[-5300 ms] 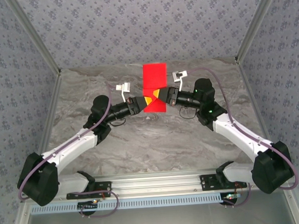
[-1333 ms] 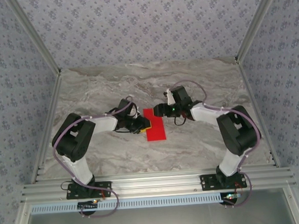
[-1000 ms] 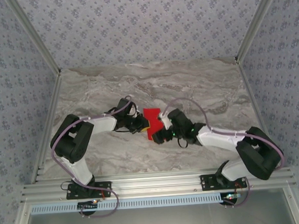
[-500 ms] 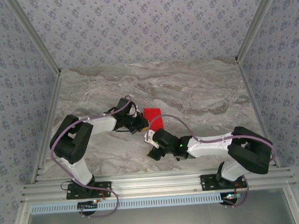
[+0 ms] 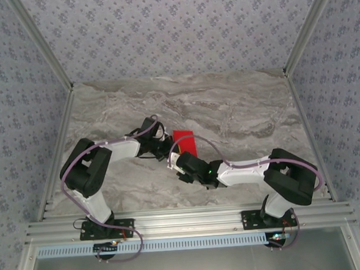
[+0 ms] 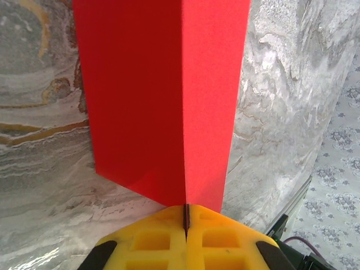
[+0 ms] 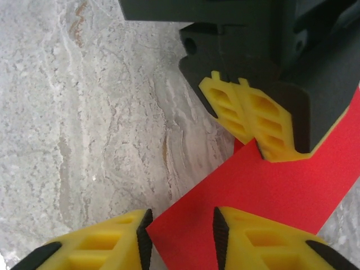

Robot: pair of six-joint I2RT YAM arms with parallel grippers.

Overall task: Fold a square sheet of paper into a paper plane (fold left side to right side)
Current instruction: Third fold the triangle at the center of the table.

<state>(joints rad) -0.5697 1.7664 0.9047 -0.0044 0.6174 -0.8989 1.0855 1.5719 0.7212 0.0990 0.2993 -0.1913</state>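
Red thin paper, the square sheet creased lengthwise, is sitting midway across the grey marble table between both arms. The left gripper is pinching its end at the crease, yellow jaws pressing together. The right gripper is straddling a corner, jaws standing apart with a gap. Closing there off-line would be risking skewed layers; pulling against the left pinch would be risking a tear.

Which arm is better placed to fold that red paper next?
Probably right: the right gripper stands open around a corner of the red paper, while the left gripper is shut on its edge, anchoring it.
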